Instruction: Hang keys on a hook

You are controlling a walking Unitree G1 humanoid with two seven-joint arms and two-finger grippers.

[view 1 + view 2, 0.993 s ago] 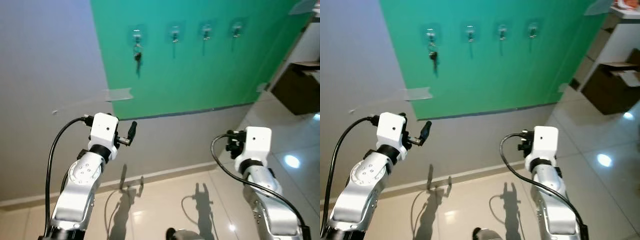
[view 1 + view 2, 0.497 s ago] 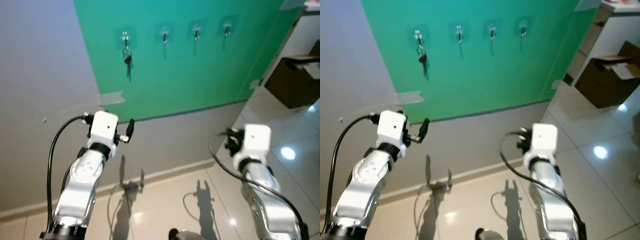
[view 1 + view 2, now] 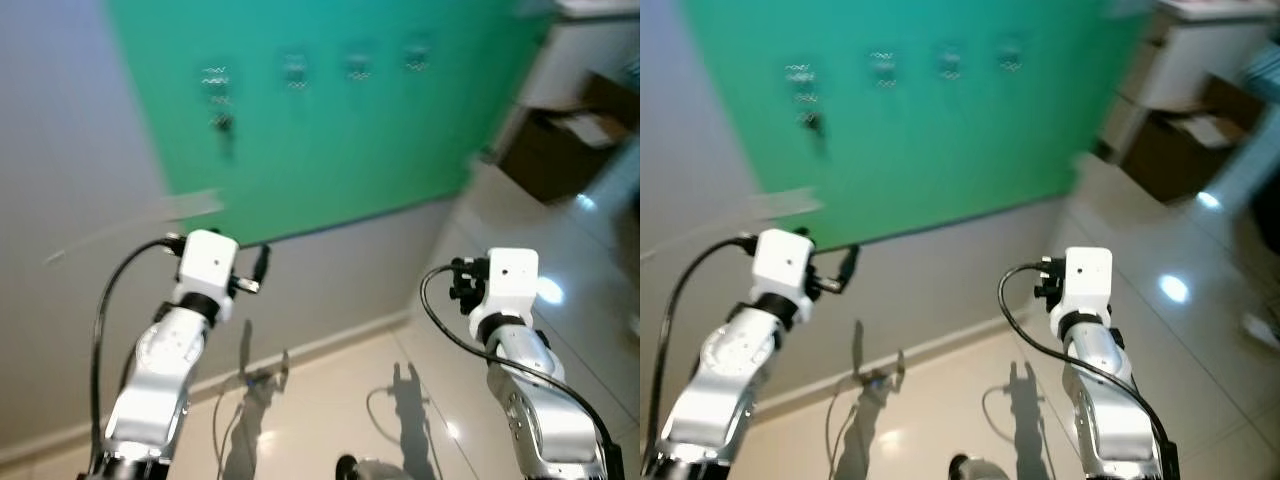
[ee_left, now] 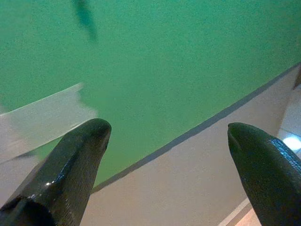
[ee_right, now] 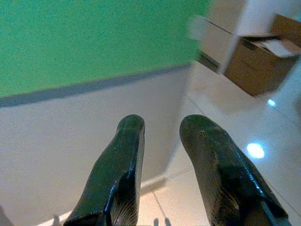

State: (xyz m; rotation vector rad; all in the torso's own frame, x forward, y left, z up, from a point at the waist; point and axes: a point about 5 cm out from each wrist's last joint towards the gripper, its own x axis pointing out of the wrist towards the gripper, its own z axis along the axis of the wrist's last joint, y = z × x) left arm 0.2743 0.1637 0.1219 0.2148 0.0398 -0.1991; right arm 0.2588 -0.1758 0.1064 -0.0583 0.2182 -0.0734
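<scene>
A dark bunch of keys [image 3: 222,122] hangs from the leftmost hook [image 3: 215,76] of a row of hooks on a green wall panel [image 3: 330,150]; motion blurs the picture. My left gripper [image 4: 167,132] is raised toward the panel, below the keys and apart from them. It is open wide with nothing between its fingers [image 4: 80,155]. My right gripper [image 5: 162,125] is held up further right, facing the grey wall under the panel. It is open by a narrow gap and holds nothing.
Three more hooks [image 3: 358,62] to the right of the keys are bare. A strip of clear tape [image 3: 190,205] sits at the panel's lower left edge. A brown cardboard box [image 3: 560,150] stands on the glossy tile floor [image 3: 330,420] at the right, under a white shelf.
The whole picture has slid left and gone blurry, so the camera is moving. The keys stay on the leftmost hook. Both arms keep their poses.
</scene>
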